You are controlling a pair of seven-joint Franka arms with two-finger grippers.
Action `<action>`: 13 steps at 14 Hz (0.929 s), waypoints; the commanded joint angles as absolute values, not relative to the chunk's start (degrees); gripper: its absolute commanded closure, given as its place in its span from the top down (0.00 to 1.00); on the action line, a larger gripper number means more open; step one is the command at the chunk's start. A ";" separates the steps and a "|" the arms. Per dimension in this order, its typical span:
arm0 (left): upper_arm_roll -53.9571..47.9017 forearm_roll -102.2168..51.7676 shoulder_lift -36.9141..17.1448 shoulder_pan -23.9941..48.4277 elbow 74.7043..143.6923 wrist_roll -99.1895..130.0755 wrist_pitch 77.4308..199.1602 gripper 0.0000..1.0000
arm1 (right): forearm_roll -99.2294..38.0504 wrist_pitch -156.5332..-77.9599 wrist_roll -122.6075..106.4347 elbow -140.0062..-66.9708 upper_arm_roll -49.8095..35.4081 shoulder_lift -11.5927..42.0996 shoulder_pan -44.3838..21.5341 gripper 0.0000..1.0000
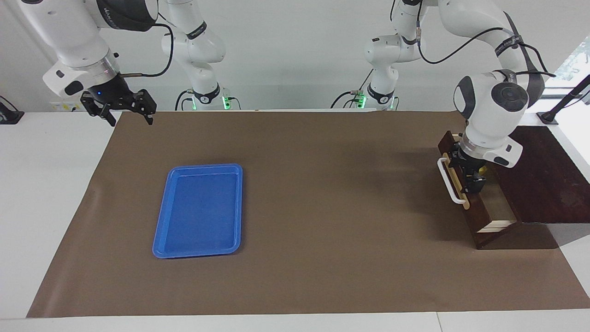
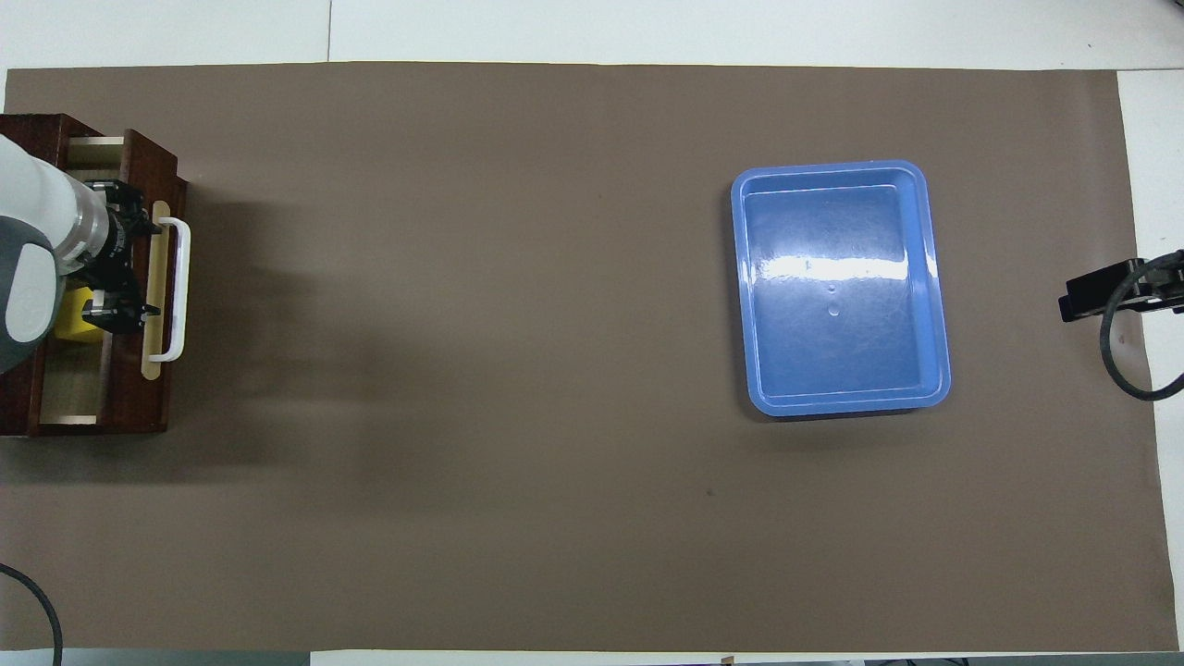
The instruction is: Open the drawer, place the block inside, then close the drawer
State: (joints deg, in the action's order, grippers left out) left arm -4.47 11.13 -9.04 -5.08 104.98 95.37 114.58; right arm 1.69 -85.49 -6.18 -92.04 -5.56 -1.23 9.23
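Note:
The drawer [image 1: 465, 207] of the dark brown box [image 1: 548, 175] stands pulled out at the left arm's end of the table, white bar handle [image 1: 448, 180] facing the middle. It also shows in the overhead view [image 2: 139, 370]. My left gripper [image 1: 466, 177] is above the drawer's front panel, fingers spread and holding nothing. The yellow block [image 2: 76, 316] lies inside the drawer beside the gripper [image 2: 125, 264], mostly hidden by it in the facing view [image 1: 481, 169]. My right gripper [image 1: 130, 121] waits open and empty, raised over the mat's edge at the right arm's end.
A flat blue tray [image 1: 199, 210] lies empty on the brown mat [image 1: 322, 207], toward the right arm's end; it also shows in the overhead view [image 2: 840, 289]. The right gripper [image 2: 1101, 294] and its cable hang at the mat's edge.

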 commanded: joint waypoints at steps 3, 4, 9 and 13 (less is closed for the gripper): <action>-4.83 12.39 -7.38 -10.37 107.75 91.33 117.16 1.00 | 1.76 -82.71 -7.38 -91.85 -5.18 -1.41 8.79 1.00; -4.83 12.39 -7.38 -10.98 107.58 90.62 117.16 1.00 | 1.76 -82.79 -7.38 -91.67 -5.19 -1.15 8.70 1.00; -5.36 10.73 -6.95 -6.86 100.73 79.05 106.11 1.00 | 1.93 -82.71 -7.29 -90.97 -5.19 -1.32 8.70 1.00; -5.37 1.79 0.86 -6.41 99.76 49.12 97.41 1.00 | 2.02 -83.06 -7.21 -91.14 -5.36 -1.49 8.79 1.00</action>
